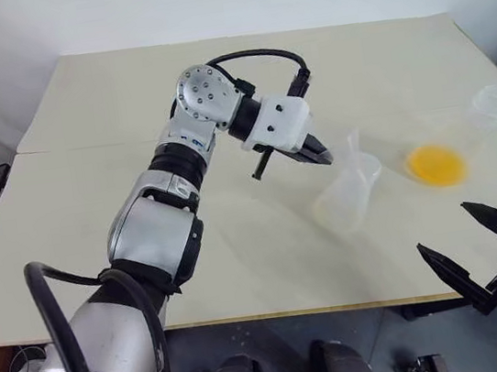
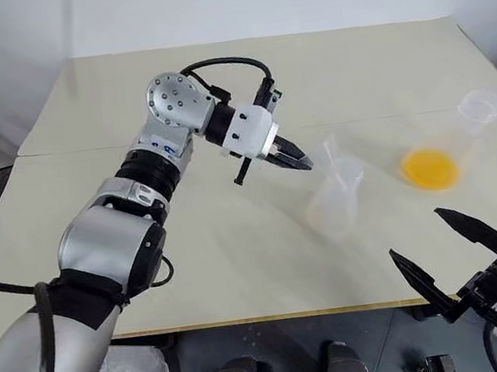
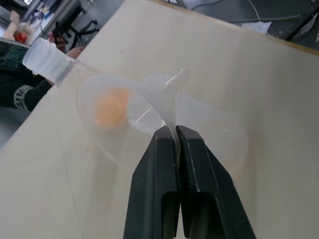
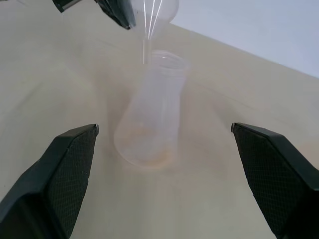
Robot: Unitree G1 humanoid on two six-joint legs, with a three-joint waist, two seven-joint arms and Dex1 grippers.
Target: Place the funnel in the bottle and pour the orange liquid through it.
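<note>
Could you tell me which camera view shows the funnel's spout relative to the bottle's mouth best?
The right wrist view: the funnel, pinched by the left gripper, hangs with its spout just above the bottle. The eye views show it faintly; the left wrist view shows mainly its rim.

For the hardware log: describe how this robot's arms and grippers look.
The left arm is built of silver-grey shells with black joint bands, a round perforated silver elbow cap, a white wrist housing and a black cable looping over it. The left gripper and right gripper have flat, pointed black fingers with textured pads.
</note>
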